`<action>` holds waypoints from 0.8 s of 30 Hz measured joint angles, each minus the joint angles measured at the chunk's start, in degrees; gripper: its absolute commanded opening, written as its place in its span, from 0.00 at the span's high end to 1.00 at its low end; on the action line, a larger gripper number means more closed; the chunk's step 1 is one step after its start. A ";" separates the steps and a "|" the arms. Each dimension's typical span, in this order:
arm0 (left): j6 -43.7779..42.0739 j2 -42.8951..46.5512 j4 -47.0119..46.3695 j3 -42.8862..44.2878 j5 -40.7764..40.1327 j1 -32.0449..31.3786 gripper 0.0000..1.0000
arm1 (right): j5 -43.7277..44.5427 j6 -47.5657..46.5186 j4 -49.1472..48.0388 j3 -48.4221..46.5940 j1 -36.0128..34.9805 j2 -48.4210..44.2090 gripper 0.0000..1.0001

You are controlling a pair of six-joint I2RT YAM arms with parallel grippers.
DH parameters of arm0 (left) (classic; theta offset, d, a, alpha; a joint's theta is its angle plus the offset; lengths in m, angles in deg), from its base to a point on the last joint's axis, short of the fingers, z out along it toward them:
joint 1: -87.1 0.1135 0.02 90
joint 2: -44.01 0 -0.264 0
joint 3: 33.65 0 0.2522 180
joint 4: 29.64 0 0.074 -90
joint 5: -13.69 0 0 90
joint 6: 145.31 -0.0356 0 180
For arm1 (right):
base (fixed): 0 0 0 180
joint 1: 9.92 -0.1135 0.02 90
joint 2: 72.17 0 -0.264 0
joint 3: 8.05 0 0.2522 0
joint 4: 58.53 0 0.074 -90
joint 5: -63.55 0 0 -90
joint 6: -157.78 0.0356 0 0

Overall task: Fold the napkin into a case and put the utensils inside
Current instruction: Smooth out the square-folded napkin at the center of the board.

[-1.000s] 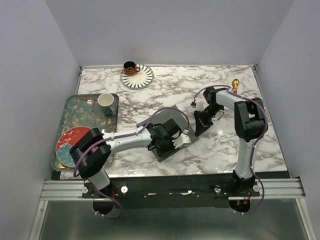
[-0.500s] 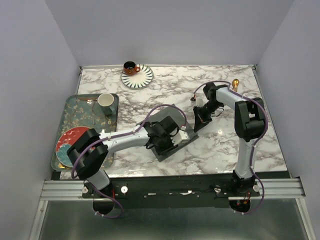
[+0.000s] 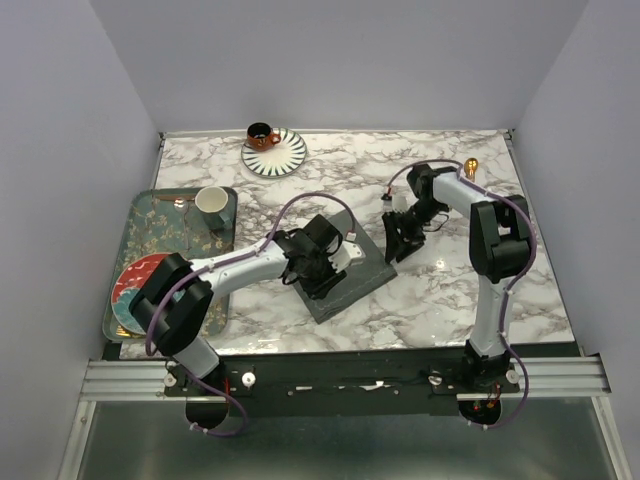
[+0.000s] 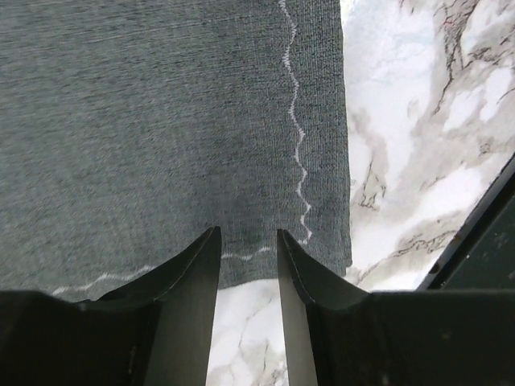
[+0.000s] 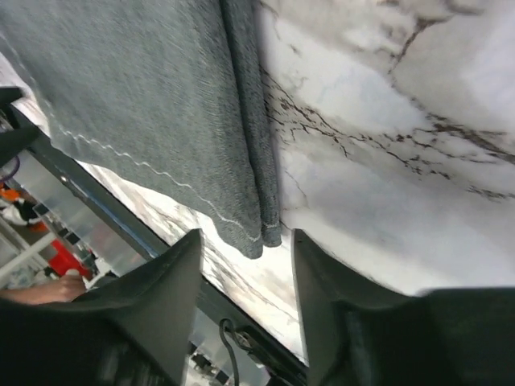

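Left claw (image 4: 248, 233): jaws narrowly parted, nothing between; tips over hemmed corner of napkin (image 4: 161, 121), cloth spreading ahead. Right claw (image 5: 245, 235): jaws apart, gripping nothing; folded napkin corner just ahead of tips, flat on marble table (image 5: 386, 121). Gold utensil (image 3: 470, 167) well behind right claw, near far table edge.

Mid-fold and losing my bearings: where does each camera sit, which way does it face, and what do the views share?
Top external: above and behind the arm bases, looking down on the marble table; both arms show, left gripper and right gripper at the napkin.
Left wrist: on the left wrist, facing down past its own two fingers at the napkin's stitched corner.
Right wrist: on the right wrist, facing past its own fingers at the napkin's folded edge.
Shared: all three show napkin and marble.
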 measured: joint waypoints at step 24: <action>4.46 -13.70 -0.74 18.18 7.39 -4.00 0.01 | -7.43 -1.86 -0.28 -11.17 12.85 -18.73 0.00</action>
